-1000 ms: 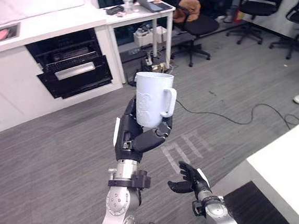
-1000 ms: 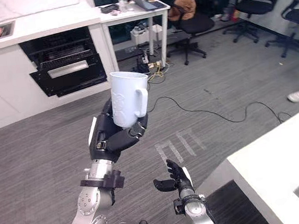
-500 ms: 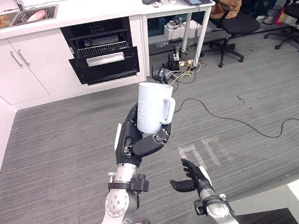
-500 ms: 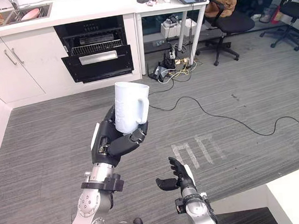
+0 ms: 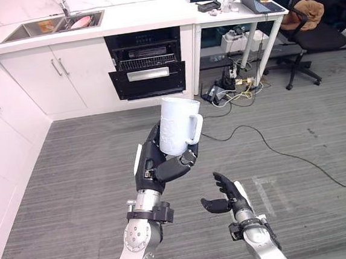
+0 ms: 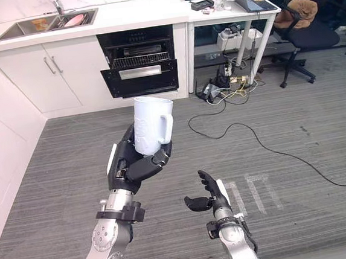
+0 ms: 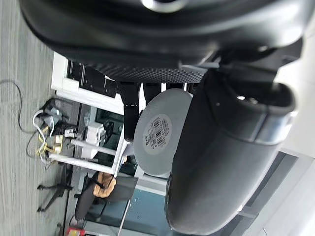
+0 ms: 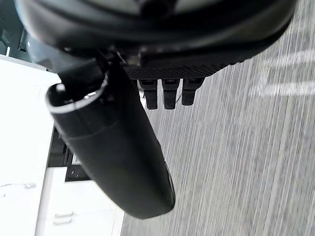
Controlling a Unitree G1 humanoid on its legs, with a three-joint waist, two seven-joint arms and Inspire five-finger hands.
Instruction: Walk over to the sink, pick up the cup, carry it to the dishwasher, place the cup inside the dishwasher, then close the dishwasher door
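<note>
**Left eye view.**
- Dishwasher (image 5: 148,71): black, under the white counter, door partly open with a wire rack showing above it.
- Cup (image 5: 177,126): white, upright, handle to the robot's right. It is held in the air well short of the dishwasher, over the grey floor (image 5: 74,174).
- Left hand (image 5: 158,167): fingers and thumb wrapped round the cup's lower half.
- Right hand (image 5: 227,196): low, well short of the dishwasher and to its right. Its fingers are loose and spread, and it holds nothing.
- Sink (image 5: 55,26): set in the counter left of the dishwasher.
- Desk (image 5: 241,5): just right of the dishwasher.
- Office chair (image 5: 310,29): further right of the dishwasher, past the desk.

**Right eye view.**
- Cabinets (image 6: 53,73): white, left of the dishwasher.
- Cables (image 6: 230,88): on the floor, right of the dishwasher and under the desk.

**Left wrist view.**
- Label (image 7: 158,132): barcode sticker on the cup's round base.
- Thumb (image 7: 221,162): dark, lying against the cup's side, with the dishwasher far beyond it.

**Right wrist view.**
- Right hand's fingers extended over bare floor, with nothing between them and the dishwasher front in the distance.
</note>
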